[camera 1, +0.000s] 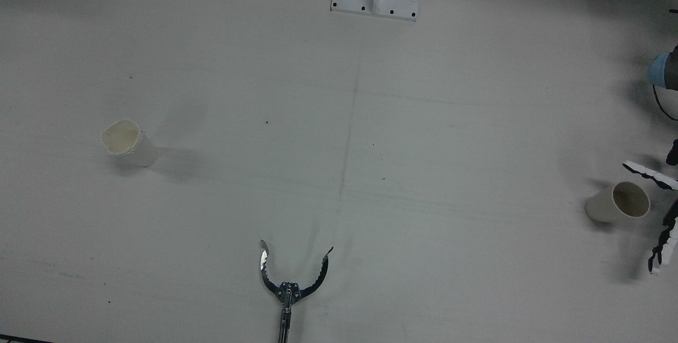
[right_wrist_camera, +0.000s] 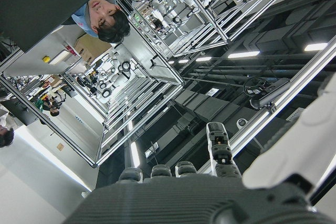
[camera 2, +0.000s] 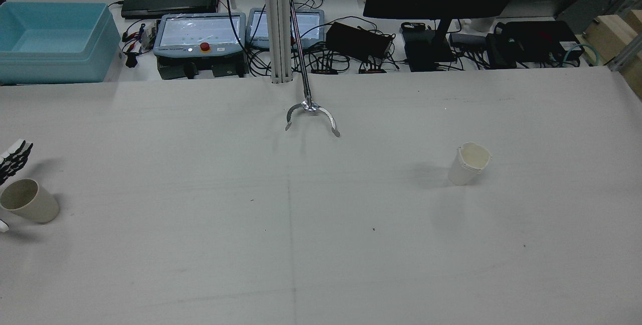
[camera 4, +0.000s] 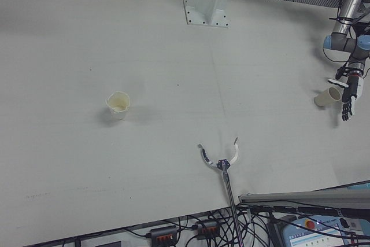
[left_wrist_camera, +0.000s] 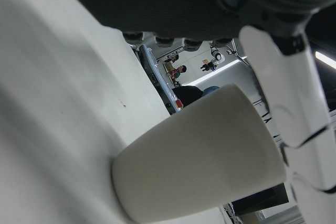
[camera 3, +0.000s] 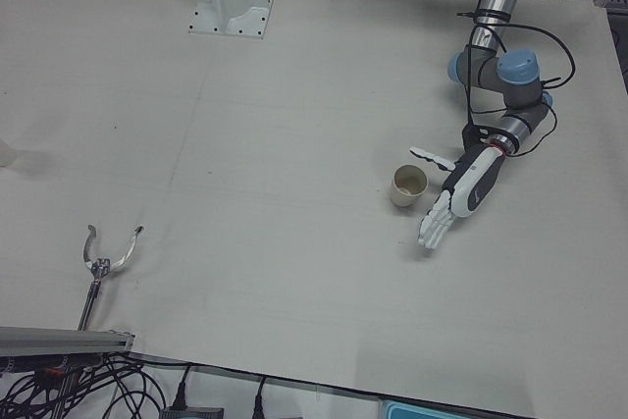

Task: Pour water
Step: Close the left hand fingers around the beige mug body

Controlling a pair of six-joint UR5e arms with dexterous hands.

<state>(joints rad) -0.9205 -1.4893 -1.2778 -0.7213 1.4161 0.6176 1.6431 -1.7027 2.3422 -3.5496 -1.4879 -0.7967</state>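
Close against the lens in the left hand view, beige cup [left_wrist_camera: 202, 161], upright on table [camera 3: 294, 125], one white finger [left_wrist_camera: 286, 98] just beside its wall. Left hand [camera 3: 461, 193] spread and empty beside that cup [camera 3: 406, 184], fingers apart and pointing away from arm [camera 3: 500, 66], thumb near the rim; contact impossible to tell. Right hand [right_wrist_camera: 220, 198] raised off the table, aimed at the ceiling, spread. Well apart across the table, dented white cup [camera 1: 128, 142], upright. Between both cups, near the operators' edge, metal claw tool [camera 1: 293, 279], prongs spread.
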